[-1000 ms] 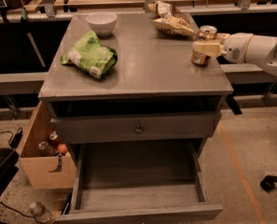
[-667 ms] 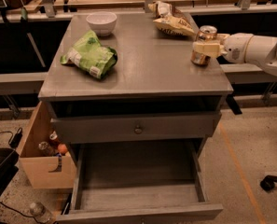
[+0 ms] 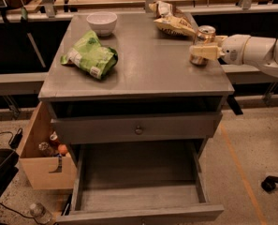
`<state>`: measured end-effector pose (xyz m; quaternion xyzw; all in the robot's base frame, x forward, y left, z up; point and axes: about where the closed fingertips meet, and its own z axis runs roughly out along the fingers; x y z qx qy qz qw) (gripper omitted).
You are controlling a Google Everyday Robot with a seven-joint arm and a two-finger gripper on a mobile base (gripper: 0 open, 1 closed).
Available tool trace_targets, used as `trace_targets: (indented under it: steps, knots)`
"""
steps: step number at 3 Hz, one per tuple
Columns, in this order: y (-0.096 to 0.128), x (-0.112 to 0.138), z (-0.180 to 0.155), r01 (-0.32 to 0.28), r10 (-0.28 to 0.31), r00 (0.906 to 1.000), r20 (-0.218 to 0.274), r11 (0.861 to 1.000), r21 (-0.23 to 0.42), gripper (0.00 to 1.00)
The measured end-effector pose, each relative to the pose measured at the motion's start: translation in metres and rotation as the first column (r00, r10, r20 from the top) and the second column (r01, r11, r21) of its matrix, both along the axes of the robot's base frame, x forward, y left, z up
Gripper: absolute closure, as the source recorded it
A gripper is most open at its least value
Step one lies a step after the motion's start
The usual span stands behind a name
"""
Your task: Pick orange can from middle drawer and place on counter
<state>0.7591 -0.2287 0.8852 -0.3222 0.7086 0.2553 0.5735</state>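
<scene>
The orange can point(image 3: 205, 33) stands upright on the counter point(image 3: 148, 64), near its right edge. My gripper point(image 3: 199, 54) reaches in from the right and is open around the can's lower body; the silver top shows above the fingers. The white arm runs off the right side of the view. The middle drawer point(image 3: 138, 175) is pulled out below the cabinet, and its grey floor is bare.
A green bag point(image 3: 89, 55) lies on the counter's left part, a white bowl point(image 3: 101, 22) at the back left, a yellow snack bag point(image 3: 172, 22) behind the can. A grey drawer front with a knob point(image 3: 138, 129) sits above the open drawer. A tan crate point(image 3: 42, 153) stands at the left.
</scene>
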Motion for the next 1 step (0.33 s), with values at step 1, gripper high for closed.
trace_targets:
  steps: [1]
  knots:
    - [0.0034,0.0008,-0.0009,-0.005,0.005,1.0000,-0.001,1.000,0.001,0.00]
